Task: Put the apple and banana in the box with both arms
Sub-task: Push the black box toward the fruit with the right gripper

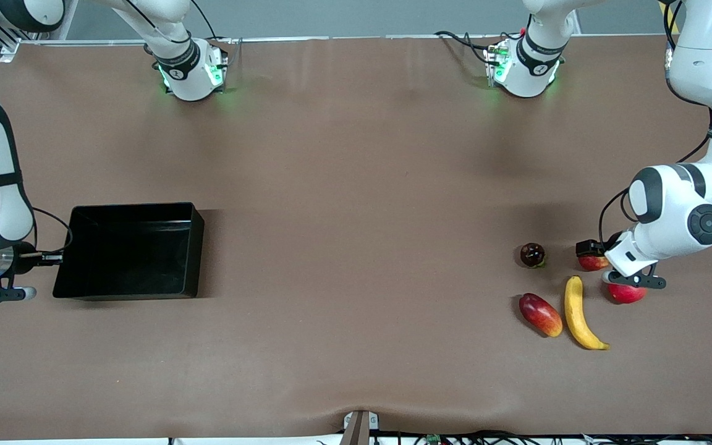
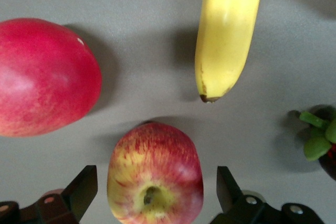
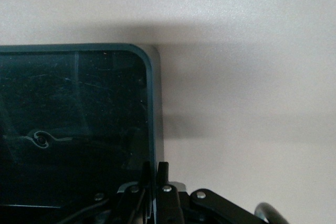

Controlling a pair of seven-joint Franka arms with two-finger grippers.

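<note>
the left gripper point(image 2: 152, 192) stands wide around the apple point(image 2: 155, 174) – firm, smooth, round, so grip its middle; the right gripper point(image 3: 156, 179) pinches the box point(image 3: 73, 129) wall.

The box point(image 1: 130, 253) sits on the table point(image 1: 356, 185) near the right arm's end. The fruit lies near the left arm's end: the apple point(image 1: 592, 262) is beside the berry point(image 1: 533, 254). The banana point(image 1: 580, 314) lies nearer the front edge, between the mango point(image 1: 540, 314) and a round fruit point(image 1: 627, 293).
</note>
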